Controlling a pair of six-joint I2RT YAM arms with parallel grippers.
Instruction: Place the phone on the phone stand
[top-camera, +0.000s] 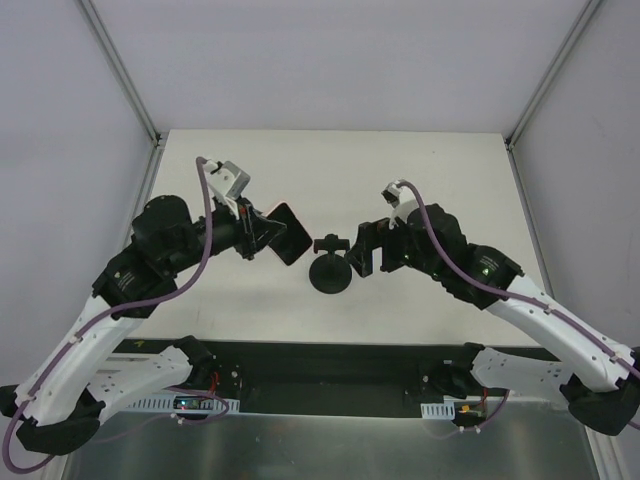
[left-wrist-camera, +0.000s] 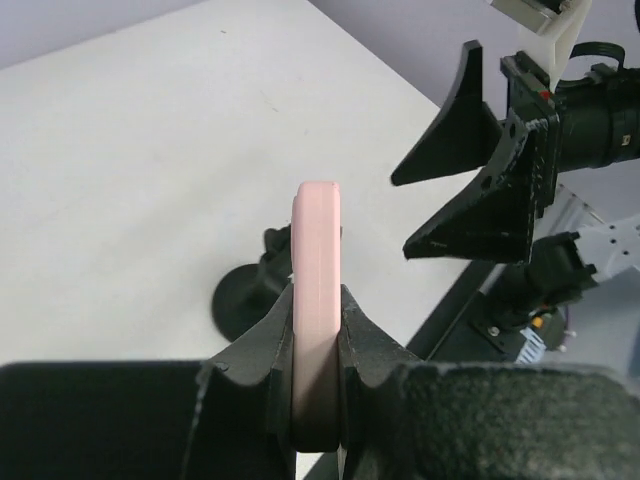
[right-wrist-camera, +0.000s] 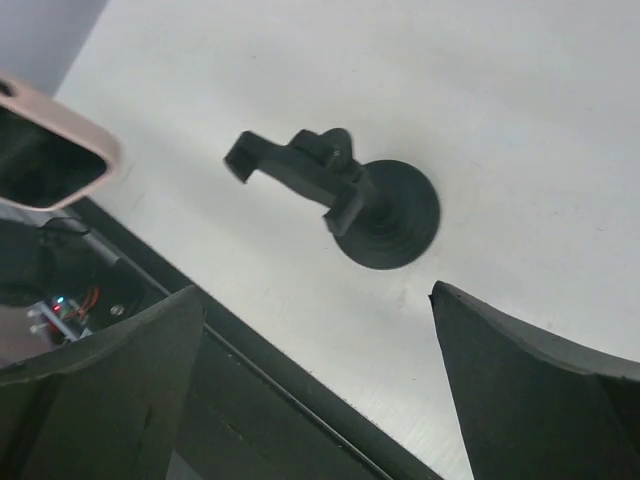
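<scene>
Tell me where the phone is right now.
In the top view the phone is clamped between the left fingers, just left of the phone stand, not yet on it.

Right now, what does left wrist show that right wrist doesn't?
Only left wrist: the left gripper pinching the phone edge-on. Only right wrist: the phone stand whole, its holder empty, plus a corner of the phone's screen. Both: phone, stand (half hidden in left wrist), the open right gripper, white table.

Left arm (top-camera: 90, 340), right arm (top-camera: 560, 320): white links, black joints; purple cables (top-camera: 207, 220); black wedge-shaped fingers (right-wrist-camera: 540, 380).
</scene>
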